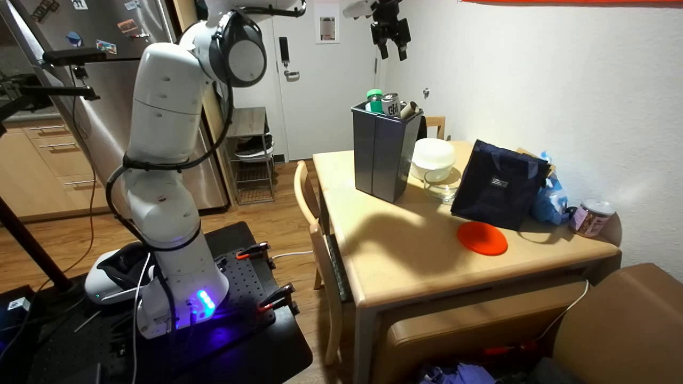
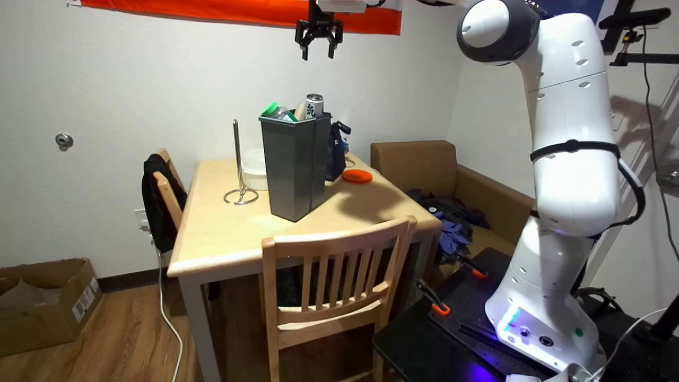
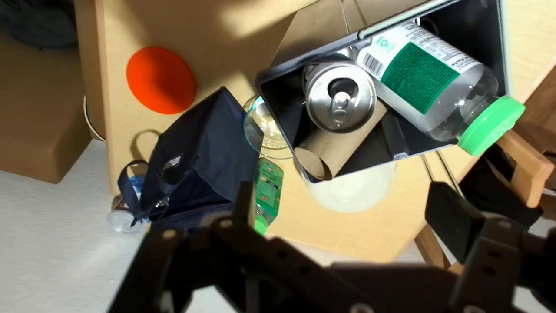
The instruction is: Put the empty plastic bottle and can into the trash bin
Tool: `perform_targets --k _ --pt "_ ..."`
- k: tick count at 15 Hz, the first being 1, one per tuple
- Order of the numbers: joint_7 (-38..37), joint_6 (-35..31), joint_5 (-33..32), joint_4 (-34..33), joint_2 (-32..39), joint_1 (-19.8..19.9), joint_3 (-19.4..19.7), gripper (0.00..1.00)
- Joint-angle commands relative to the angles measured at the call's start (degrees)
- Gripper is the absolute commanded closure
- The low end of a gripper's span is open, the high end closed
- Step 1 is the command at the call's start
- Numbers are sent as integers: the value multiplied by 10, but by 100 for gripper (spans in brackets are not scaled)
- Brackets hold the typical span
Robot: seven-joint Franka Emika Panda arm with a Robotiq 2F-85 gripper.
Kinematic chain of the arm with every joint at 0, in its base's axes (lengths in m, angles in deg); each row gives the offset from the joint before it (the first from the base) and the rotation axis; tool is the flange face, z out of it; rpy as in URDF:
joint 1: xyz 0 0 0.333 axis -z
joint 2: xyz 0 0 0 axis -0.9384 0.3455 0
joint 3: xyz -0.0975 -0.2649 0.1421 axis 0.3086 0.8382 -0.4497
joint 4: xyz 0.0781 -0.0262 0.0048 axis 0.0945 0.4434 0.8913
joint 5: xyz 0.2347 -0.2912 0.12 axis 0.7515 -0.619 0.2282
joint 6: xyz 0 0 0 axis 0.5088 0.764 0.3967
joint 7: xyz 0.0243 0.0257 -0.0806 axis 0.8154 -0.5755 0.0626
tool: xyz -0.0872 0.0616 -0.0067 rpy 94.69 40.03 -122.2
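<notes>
Two in the trash bin [image 1: 381, 154]: green-capped plastic bottle [image 1: 375, 102] and opened can [image 1: 391, 105] resting beneath a spread gripper [image 1: 393, 52]

A steel refrigerator [image 1: 112, 112] is standing at far left in an exterior view, and a white headset [image 1: 101, 281] is resting beside the blue-glowing base of the robot arm [image 1: 165, 106]. Farther right, a wooden chair [image 1: 331, 277] is standing at the edge of a pale wood table [image 1: 384, 266], where the tall dark grey bin is standing upright. Inside it, the bottle is leaning with its cap [image 3: 491, 126] reaching above the rim; the can is sitting just beside it, and a cardboard tube [image 1: 409, 110] is slanting next to the can. Well above the bin, the gripper is hanging with its fingers [image 3: 454, 217] standing wide apart, tabletop showing between them in the wrist view. Right of the bin, a white round container [image 1: 433, 154] and a clear glass bowl [image 1: 442, 188] are sitting close together. Next along, a flat orange-red disc [image 1: 482, 238] is lying near a navy tote bag [image 1: 499, 181], with a second green-capped bottle [image 3: 268, 189] showing just beside the bag in the wrist view. A blue plastic bag [image 1: 552, 205] and a lidded jar [image 1: 591, 217] are sitting farther along, and a brown couch [image 1: 621, 325] is filling the lower right corner.
</notes>
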Motion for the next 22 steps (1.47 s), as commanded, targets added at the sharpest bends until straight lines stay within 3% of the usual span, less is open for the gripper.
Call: perform_targets --k 1,10,15,22 --pt "-50 -4 5 109 -67 12 12 0" --pt "-145 -21 33 348 -185 44 35 0" --pt "-165 -32 58 440 -212 61 38 0" --pt "-141 -166 107 521 -177 82 41 0"
